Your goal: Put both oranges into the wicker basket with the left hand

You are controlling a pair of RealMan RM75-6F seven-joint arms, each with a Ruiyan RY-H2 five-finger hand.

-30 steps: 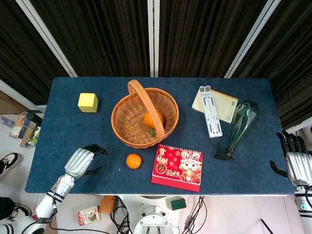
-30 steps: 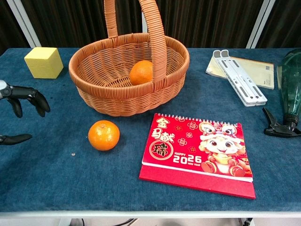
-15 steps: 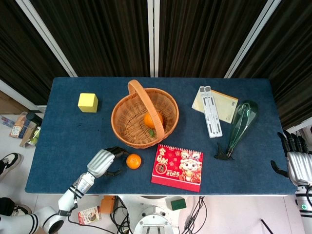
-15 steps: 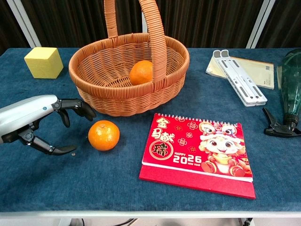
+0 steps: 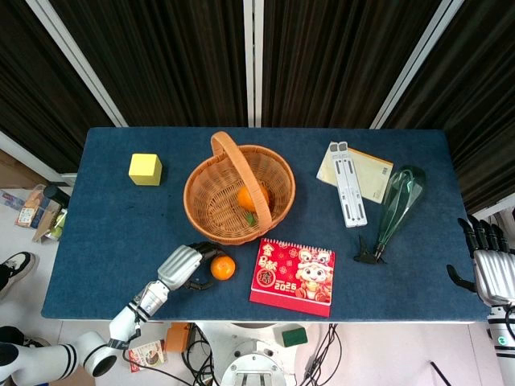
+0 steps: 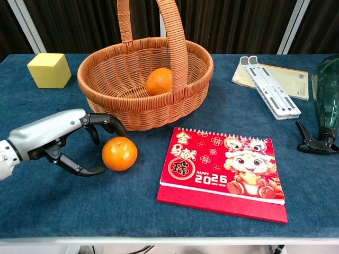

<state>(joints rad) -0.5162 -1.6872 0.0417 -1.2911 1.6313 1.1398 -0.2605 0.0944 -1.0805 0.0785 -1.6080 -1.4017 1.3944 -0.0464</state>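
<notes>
Two oranges are in view. One orange (image 6: pixel 119 153) lies on the blue table (image 6: pixel 63 201) just in front of the wicker basket (image 6: pixel 114 108), left of the calendar; the second orange (image 6: pixel 159 81) sits inside the basket, partly behind its upright handle. There is one basket.

The left hand (image 6: pixel 55 138) lies low over the table at the near orange's left side, its dark fingers (image 6: pixel 105 122) spread apart and curved around the fruit, one above and one below it; they reach the fruit's edge, but whether they touch it cannot be told. It holds nothing. The right hand (image 5: pixel 491 269) hangs off the table's right edge, fingers apart and upward, with nothing in it.

One red desk calendar (image 6: pixel 222 172) lies right of the near orange, printed with "HAPPY 2026", gold Chinese characters and a cartoon lion-dance figure. One yellow cube (image 6: pixel 49 70) stands at the far left of the table. At the far right lie one white folding stand (image 6: pixel 269 87) on top of one cream booklet (image 6: pixel 288 80), and one green-tinted spray bottle (image 5: pixel 399 205) on its side with a black trigger.
</notes>
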